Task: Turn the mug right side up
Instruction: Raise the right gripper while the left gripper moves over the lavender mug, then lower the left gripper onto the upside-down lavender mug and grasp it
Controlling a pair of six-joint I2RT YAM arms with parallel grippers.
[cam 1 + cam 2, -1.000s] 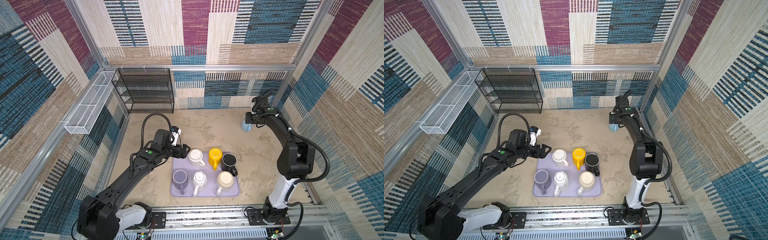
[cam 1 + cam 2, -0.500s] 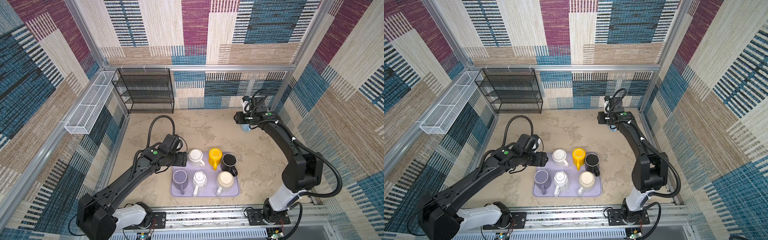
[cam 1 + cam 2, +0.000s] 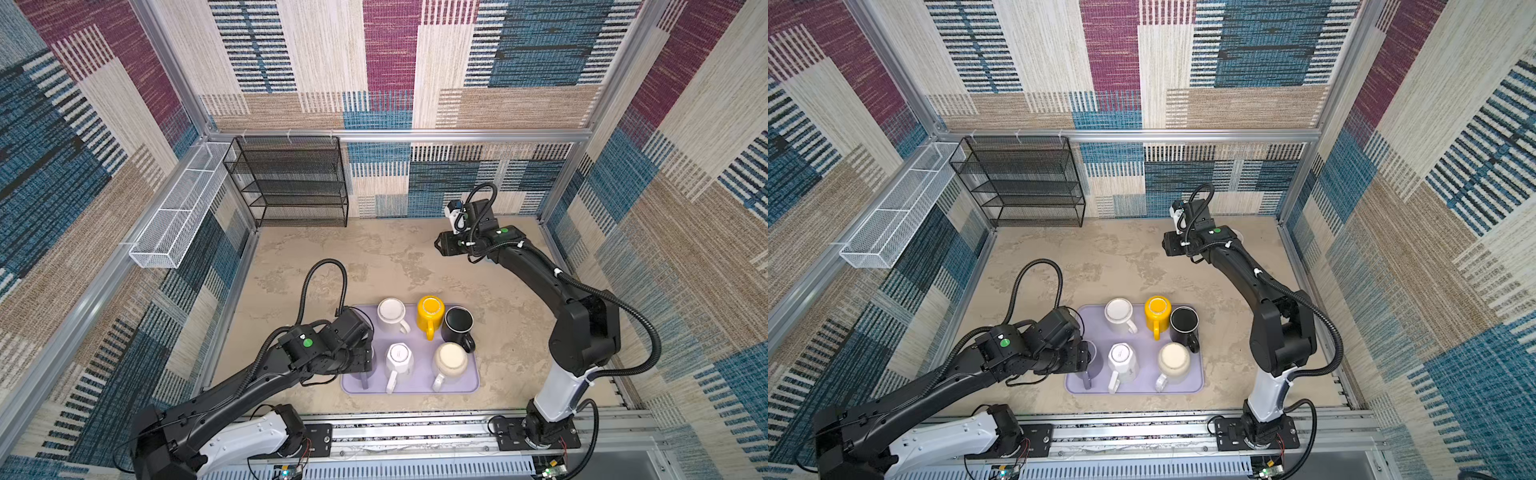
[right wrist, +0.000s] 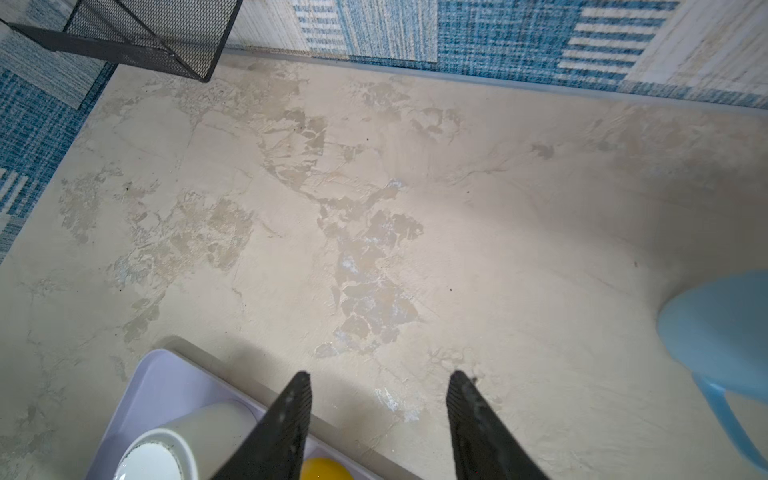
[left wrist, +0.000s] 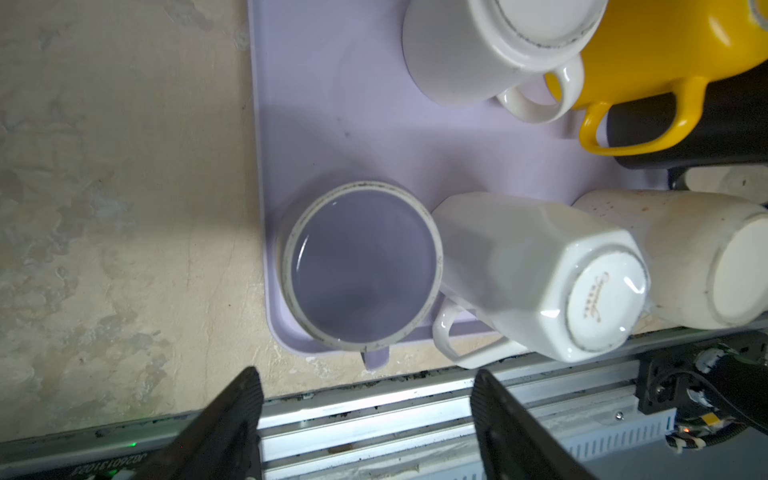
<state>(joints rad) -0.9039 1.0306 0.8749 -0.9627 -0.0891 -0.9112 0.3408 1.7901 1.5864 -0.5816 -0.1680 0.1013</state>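
Left claw [image 5: 365, 397] of mine hangs spread wide and empty above the upside-down lilac mug [image 5: 359, 266], jaws apart enough, I judge, to straddle its body.

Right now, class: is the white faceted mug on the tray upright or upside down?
Upside down: the white faceted mug shows its ringed base, with a printed mark, facing up; its mouth is hidden underneath.
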